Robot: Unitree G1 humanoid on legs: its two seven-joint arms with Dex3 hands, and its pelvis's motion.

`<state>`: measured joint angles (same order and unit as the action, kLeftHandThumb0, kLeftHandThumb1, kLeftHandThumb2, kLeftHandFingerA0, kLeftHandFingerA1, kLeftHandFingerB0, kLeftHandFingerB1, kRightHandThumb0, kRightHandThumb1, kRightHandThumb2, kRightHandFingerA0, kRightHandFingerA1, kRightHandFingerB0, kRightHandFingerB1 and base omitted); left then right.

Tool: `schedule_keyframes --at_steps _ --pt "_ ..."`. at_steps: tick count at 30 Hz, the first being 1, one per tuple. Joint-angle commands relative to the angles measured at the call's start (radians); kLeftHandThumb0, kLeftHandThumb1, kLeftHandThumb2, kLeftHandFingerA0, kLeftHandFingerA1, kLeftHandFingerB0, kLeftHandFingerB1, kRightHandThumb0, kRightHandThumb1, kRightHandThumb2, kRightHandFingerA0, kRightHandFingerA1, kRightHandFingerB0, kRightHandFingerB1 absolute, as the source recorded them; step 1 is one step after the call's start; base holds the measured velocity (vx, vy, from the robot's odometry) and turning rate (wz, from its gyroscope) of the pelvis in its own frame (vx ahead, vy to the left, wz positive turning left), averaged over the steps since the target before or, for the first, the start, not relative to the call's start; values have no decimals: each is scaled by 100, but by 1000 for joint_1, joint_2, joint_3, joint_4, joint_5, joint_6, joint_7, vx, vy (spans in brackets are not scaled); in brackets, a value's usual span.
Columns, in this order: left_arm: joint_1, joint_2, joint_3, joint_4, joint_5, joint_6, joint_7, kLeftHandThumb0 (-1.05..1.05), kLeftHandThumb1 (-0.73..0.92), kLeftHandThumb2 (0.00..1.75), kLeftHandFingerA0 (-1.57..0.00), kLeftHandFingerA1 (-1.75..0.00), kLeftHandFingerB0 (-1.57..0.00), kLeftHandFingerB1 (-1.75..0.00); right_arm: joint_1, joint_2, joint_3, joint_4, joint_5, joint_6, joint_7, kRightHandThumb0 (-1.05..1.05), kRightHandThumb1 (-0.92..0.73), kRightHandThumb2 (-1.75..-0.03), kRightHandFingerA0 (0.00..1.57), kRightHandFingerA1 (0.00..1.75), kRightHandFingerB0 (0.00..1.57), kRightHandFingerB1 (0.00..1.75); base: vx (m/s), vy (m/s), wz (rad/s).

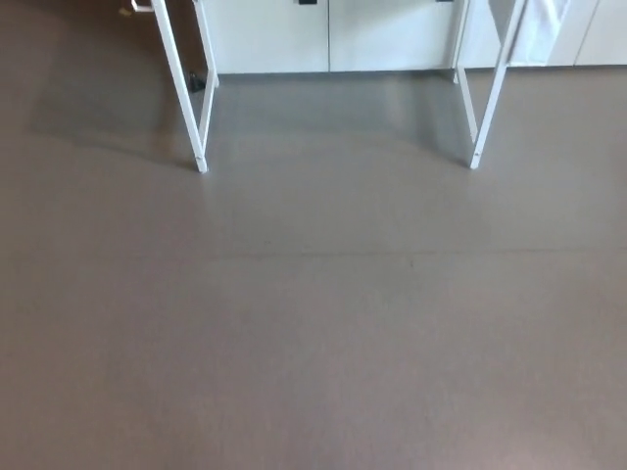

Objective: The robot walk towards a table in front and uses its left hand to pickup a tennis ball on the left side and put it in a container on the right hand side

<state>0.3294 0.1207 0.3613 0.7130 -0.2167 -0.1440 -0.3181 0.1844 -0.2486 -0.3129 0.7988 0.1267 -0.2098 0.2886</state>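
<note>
Smooth grey floor (313, 323) ahead, and the counter's slim white legs (199, 117); flat white cabinets (284, 39) behind; tennis ball out of sight, presumably up top; neither hand in frame, state unknowable; expect a light, fuzzy, springy ball; wrap its middle, not pinch it.

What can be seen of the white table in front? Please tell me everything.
Only the legs of the white table show; its top is cut off by the picture's upper edge. On each side, left and right, thin white bars, metal by the look, slant down and stand on the grey floor. White cabinets stand behind it. A white cloth or bag hangs at its right side.
</note>
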Motion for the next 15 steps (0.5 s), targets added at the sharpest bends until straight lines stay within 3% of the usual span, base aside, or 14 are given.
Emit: schedule_keyframes --at_steps 1,15 --pt "1 25 3 10 -9 -17 -8 -23 58 57 -35 -32 -26 -30 3 -6 -1 12 15 -12 4 -13 -52 -56 54 46 39 39 300 -28 -11" --pt "0 28 2 27 -11 -27 2 -21 56 57 -38 -33 -29 -31 5 -6 11 23 3 -21 -22 -11 -52 -55 56 45 40 38 340 118 -10"
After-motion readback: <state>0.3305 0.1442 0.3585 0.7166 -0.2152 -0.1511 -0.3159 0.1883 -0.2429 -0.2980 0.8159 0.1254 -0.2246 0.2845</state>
